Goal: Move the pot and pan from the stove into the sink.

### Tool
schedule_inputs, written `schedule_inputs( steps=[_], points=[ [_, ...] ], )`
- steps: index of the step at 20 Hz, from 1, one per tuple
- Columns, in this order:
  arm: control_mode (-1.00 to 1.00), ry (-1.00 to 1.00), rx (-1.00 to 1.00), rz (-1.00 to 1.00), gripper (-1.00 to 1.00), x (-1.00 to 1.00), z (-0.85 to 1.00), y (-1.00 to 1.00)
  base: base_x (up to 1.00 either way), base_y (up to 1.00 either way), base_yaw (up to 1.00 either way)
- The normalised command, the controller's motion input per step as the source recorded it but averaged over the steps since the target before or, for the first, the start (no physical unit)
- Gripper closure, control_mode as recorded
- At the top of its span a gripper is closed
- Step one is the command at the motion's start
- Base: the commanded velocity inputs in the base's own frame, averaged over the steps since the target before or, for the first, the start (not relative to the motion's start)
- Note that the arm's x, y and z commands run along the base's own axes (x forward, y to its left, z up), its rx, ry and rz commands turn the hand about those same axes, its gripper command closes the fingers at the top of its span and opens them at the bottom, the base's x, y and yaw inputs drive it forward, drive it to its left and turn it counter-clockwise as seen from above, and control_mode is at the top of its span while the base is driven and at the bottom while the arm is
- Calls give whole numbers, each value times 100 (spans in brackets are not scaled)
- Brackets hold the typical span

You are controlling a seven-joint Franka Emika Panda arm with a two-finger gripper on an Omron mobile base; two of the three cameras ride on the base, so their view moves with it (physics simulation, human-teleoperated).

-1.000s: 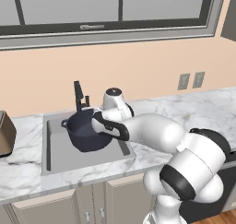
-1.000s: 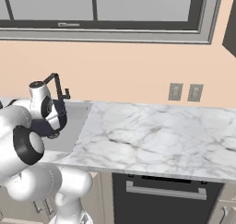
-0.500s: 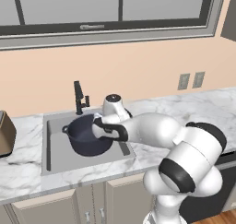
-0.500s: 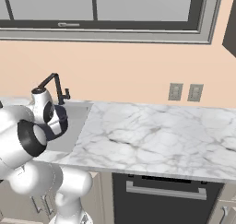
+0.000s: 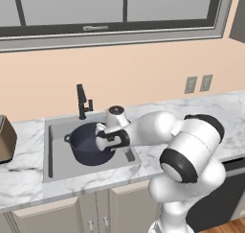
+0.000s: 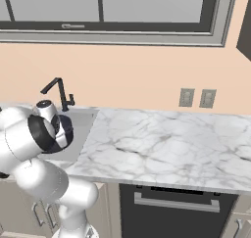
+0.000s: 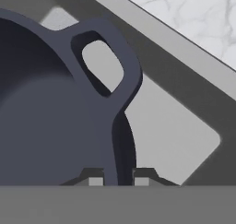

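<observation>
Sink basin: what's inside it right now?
The deep dark blue-grey two-handled pot sits in the grey rectangular sink, its rim clamped by the gripper. The basin floor beneath the pot is covered.

I count one pot (image 5: 88, 143), one sink (image 5: 57, 157), one black faucet (image 5: 83, 101), two wall outlets (image 5: 198, 84), one window (image 5: 119, 16), and one brown box (image 5: 5, 139) far left on my worktop (image 6: 166, 151).

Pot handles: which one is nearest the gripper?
The handle on the sink's right side, just beyond the gripper; the other handle juts from the pot's left.
</observation>
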Motion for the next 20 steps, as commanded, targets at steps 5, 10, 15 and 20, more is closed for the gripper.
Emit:
schedule_inputs(
  steps=[5, 10, 15, 20],
  points=[
    [-100, -9, 0, -1, 100, 34, -25, 15, 0, 0, 0],
    [-100, -15, 0, -2, 100, 35, -20, 12, 0, 0, 0],
    [-100, -13, 0, -4, 100, 36, -14, 16, 0, 0, 0],
    [-100, -7, 0, -3, 100, 27, -9, 15, 0, 0, 0]
  ],
)
